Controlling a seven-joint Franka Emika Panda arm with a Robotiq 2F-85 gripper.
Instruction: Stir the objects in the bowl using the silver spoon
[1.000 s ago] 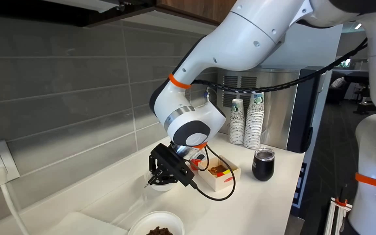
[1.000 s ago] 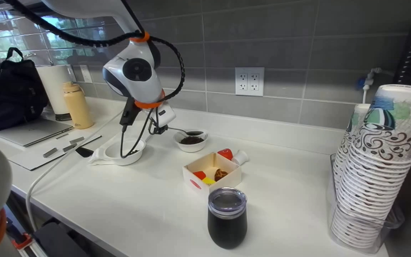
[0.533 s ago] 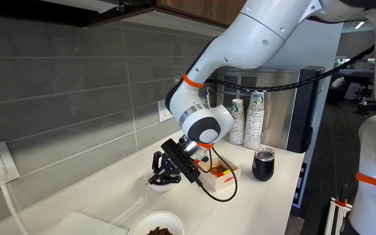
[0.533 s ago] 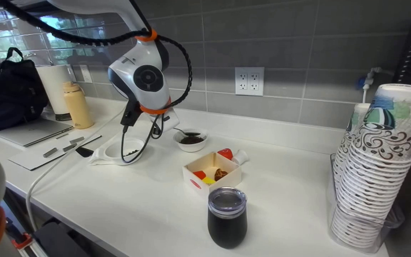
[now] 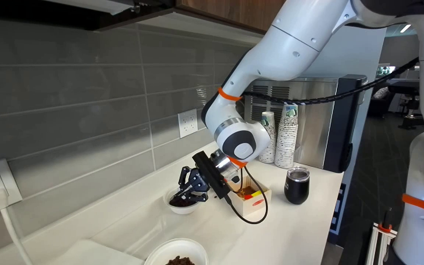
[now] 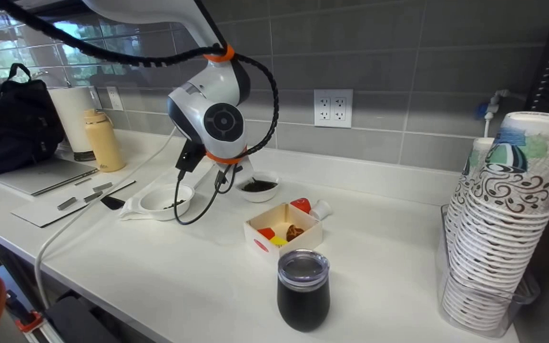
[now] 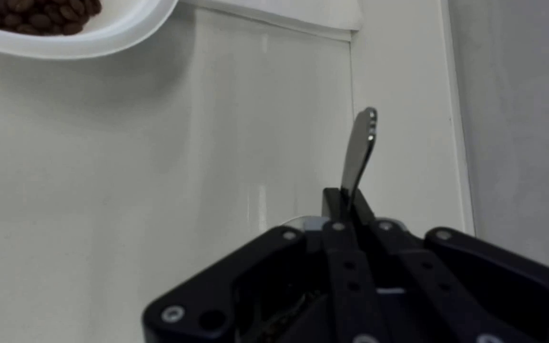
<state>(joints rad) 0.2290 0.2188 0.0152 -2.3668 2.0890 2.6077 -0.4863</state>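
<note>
The gripper (image 7: pixel 348 209) was pinched tight on the handle of the silver spoon (image 7: pixel 359 147), whose flat end poked out beyond the grip in the wrist view. In both exterior views the arm (image 5: pixel 293 40) slanted down close by the small white bowl (image 6: pixel 258 196), which sat on the counter (image 6: pixel 198 267) near the tiled wall (image 6: pixel 360 62) with the dark bits (image 6: pixel 261 186) inside. The spoon's head could not be clearly made out, though it was probably down among them. With the spoon in the grip at the bowl, stirring looked to be the step in hand. The next move likely called for small, slow circles, head low and inside the rim, because a hard push could slide the bowl or spill bits onto the counter.
</note>
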